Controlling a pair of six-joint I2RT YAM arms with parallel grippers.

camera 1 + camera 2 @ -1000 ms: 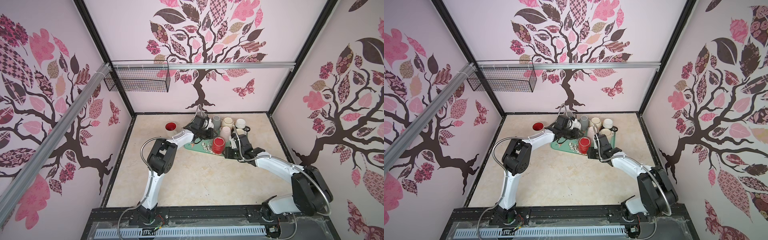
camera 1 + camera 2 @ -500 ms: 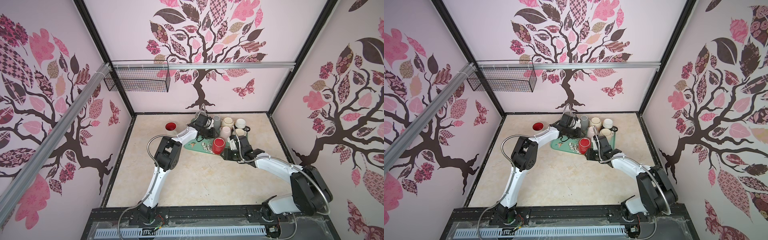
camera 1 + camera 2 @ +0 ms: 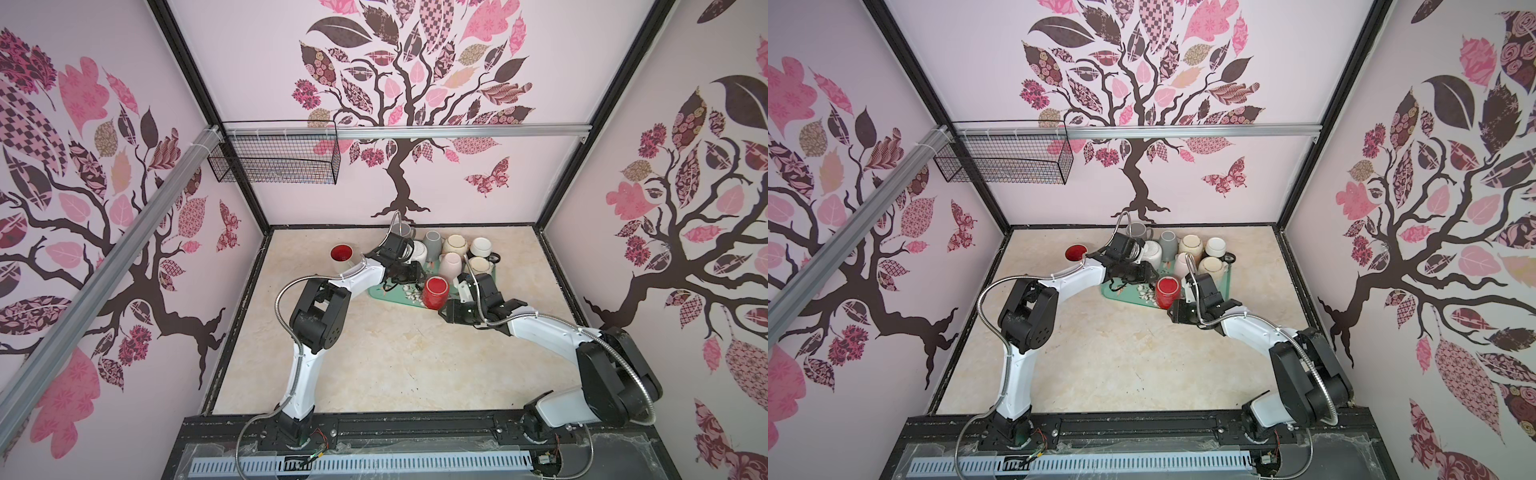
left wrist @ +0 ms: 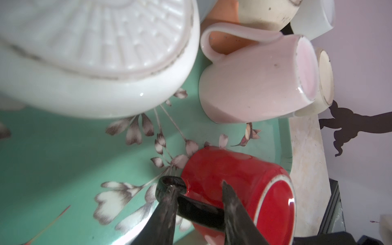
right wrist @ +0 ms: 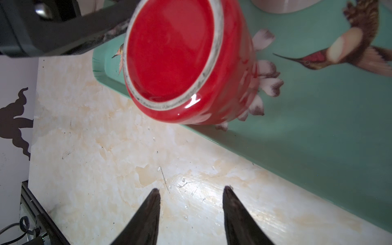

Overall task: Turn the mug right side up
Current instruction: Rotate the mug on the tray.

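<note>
Here's the red mug (image 3: 435, 293), glossy red glaze all over, and it's upside down: the mouth is on the green tray (image 5: 318, 116) and the flat base faces up. A dull grey unglazed ring runs round that base, clear in the right wrist view. It sits right at the tray's rim, about midway along the side nearest the arms' bases. Its black handle (image 4: 199, 209) sticks out sideways and lies between the left gripper (image 4: 196, 184) fingers (image 4: 163, 212); whether they pinch it, I can't tell.
</note>
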